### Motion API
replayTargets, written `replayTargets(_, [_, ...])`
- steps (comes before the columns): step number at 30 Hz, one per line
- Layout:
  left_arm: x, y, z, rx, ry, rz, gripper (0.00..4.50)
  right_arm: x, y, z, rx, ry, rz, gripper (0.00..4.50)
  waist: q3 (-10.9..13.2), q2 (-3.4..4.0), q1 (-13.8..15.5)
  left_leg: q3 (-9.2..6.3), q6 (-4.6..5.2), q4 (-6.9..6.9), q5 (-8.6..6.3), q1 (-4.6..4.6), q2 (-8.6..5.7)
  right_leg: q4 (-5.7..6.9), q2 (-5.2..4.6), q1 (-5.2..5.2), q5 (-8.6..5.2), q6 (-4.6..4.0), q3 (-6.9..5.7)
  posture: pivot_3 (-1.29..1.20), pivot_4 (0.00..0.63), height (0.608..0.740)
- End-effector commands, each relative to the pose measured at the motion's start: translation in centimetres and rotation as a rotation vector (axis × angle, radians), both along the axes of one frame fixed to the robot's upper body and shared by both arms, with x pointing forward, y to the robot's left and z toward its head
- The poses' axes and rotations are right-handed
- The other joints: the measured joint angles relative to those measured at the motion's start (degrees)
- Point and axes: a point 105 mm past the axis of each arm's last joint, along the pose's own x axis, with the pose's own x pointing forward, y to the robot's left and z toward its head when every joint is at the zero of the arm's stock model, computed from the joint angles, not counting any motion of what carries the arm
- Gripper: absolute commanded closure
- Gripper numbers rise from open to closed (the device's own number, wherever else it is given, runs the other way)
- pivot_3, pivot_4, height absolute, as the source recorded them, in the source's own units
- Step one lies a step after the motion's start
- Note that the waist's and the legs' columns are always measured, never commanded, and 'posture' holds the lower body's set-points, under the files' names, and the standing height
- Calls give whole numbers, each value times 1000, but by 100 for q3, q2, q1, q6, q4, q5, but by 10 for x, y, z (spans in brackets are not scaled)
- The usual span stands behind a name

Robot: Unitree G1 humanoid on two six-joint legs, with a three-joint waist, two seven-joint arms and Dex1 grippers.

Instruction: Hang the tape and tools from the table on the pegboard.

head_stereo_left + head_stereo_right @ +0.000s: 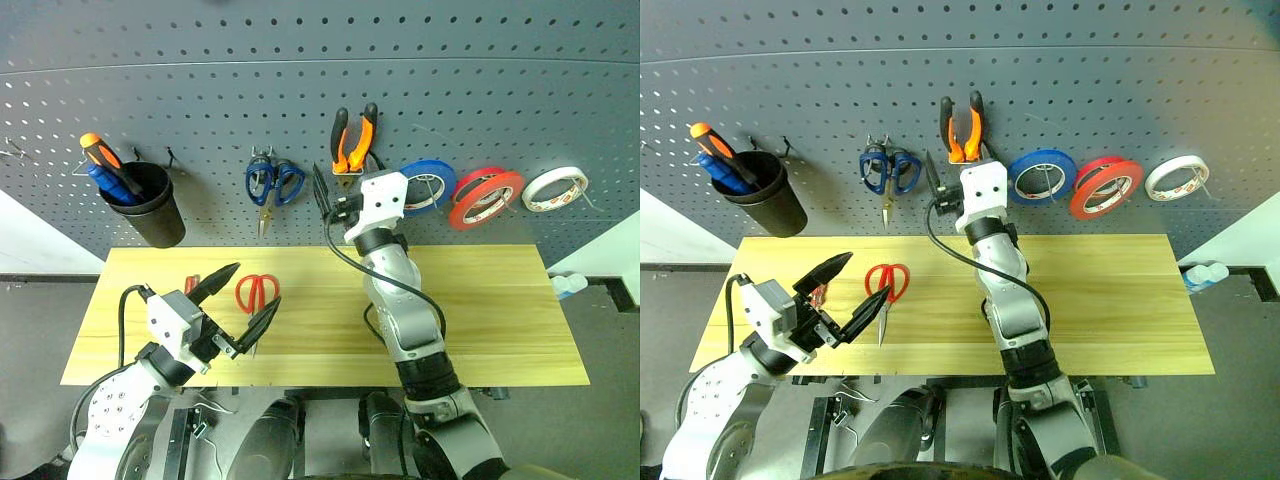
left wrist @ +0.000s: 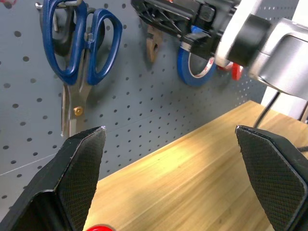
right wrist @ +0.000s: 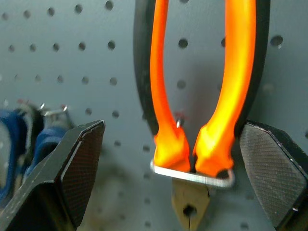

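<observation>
Right wrist view: right tool (image 3: 180,178) spread wide, holding nothing; orange/black pliers (image 3: 202,96) hang nose-down in a wire hook on the pegboard (image 3: 72,62), between the fingers, w/ no clear contact. Head view: left tool (image 1: 245,297) also wide, empty, above desk (image 1: 500,310) front-left. Red scissors (image 1: 256,293) lie flat on desk just behind it. Red tape (image 1: 485,197) hangs on pegboard, between blue roll (image 1: 430,187) and white roll (image 1: 555,188). Blue scissors (image 1: 272,185) hang left of pliers; black cup (image 1: 150,212) w/ screwdrivers far left.

Bright even light, curved edges, soft close-ups
</observation>
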Motion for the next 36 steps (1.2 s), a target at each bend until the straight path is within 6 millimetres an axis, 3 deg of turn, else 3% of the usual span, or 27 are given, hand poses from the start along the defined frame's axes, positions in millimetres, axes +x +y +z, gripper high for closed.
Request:
replayTargets(1, [-2, -1, 5, 3, -29, -3, 0, -14, 2, 17, 9, -62, 25, 14, 0, 0, 4, 0, 0, -2, 0, 0, 1, -3, 0, 0, 0, 0, 0, 139, 249, 720])
replayTargets(15, [-1, -2, 3, 8, -22, -18, 0, -29, -18, 10, -12, -23, -9, 14, 3, -1, 5, -1, 3, -13, -2, -4, 4, -25, 1, 2, 0, 0, -2, 134, 254, 720])
replayTargets(23, [-9, 7, -4, 38, 4, 3, 0, -60, -37, 5, -56, 22, 19, 14, 5, -4, 12, -1, 8, -16, -6, -9, 5, -37, 0, 2, 0, 2, -3, 148, 246, 720])
replayTargets(27, [-17, 14, -12, 54, 36, 30, 0, -76, -42, -6, -80, 91, 42, 14, 6, -5, 20, -1, 10, -18, -7, -9, 6, -41, -1, 3, 0, 2, -4, 155, 238, 720])
replayTargets(30, [-22, 19, -20, 54, 66, 56, 0, -84, -44, -26, -100, 183, 55, 14, 6, -6, 56, -1, 11, -18, -8, -9, 6, -41, -1, 5, 0, 3, -5, 157, 238, 720])
replayTargets(36, [-26, 25, -32, 50, 122, 97, 0, -92, -39, -51, -124, 293, 93, 14, 13, -13, 188, 0, 16, -16, -11, -9, 7, -45, -1, 7, 0, 5, -6, 157, 240, 720])
